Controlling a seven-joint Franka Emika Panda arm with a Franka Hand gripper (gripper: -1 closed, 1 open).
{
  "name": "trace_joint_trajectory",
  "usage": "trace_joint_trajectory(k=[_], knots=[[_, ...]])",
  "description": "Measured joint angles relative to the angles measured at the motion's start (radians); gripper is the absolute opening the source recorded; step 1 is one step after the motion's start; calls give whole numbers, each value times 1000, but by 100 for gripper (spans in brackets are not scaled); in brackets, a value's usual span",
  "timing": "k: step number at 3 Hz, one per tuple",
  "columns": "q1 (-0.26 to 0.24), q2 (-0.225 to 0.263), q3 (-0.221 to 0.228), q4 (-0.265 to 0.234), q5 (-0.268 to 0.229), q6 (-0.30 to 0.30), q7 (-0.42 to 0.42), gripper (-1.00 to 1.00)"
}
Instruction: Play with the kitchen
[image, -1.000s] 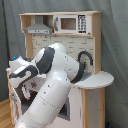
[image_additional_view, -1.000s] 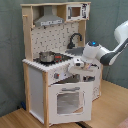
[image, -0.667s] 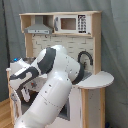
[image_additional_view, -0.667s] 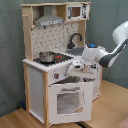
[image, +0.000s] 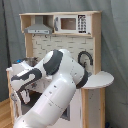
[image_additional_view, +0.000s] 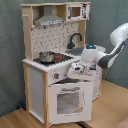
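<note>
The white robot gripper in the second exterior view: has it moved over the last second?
Yes. The gripper has come down slightly at the counter's front edge.

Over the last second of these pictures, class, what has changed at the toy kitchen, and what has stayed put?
The arm has shifted slightly; its gripper is still at the kitchen's front edge, above the oven door. Nothing was visibly grasped or released. The pot stayed on the stovetop, the faucet unchanged.

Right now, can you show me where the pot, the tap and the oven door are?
Small metal pot (image_additional_view: 46, 56): second exterior view, on its side wall.
Black curved tap (image_additional_view: 75, 38): second exterior view, on its arch.
White windowed oven door (image_additional_view: 68, 101): second exterior view, on its window.
</note>
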Motion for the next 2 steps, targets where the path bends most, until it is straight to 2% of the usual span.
trace_joint_trajectory(k=[1, 2], knots=[[0, 6, -2, 0, 0, 0, -4, -100], [2, 61, -18, 0, 0, -7, -30, -100]])
